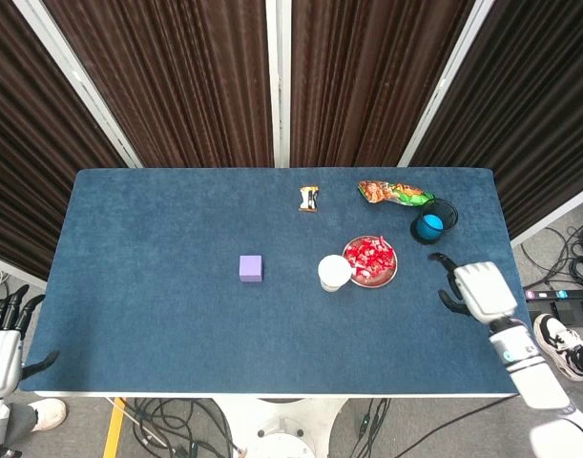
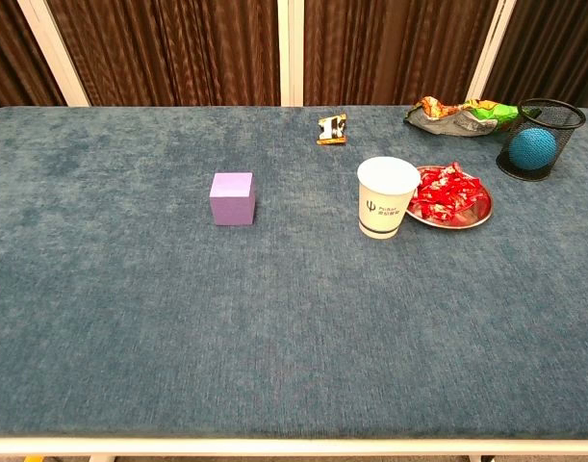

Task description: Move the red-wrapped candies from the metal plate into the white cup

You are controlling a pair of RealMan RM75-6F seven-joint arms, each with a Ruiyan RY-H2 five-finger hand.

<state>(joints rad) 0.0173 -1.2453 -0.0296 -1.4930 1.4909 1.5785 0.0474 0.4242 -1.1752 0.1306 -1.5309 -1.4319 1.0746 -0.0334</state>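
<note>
Red-wrapped candies (image 2: 446, 192) all sit on the metal plate (image 2: 464, 219), touching the white cup (image 2: 385, 196) on the plate's left. Nothing visibly transferred. My right hand (image 1: 478, 289) hovers right of the plate, empty, fingers apart; left hand (image 1: 3, 336) off-table, open.

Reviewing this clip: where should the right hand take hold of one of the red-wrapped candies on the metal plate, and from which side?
Probably from above, at the top of the heap. The red-wrapped candies lie piled loosely in the shallow metal plate, and the white cup touches its left rim, blocking that side. The right hand is already over the table to the plate's right, empty, so a top pinch suits.
</note>
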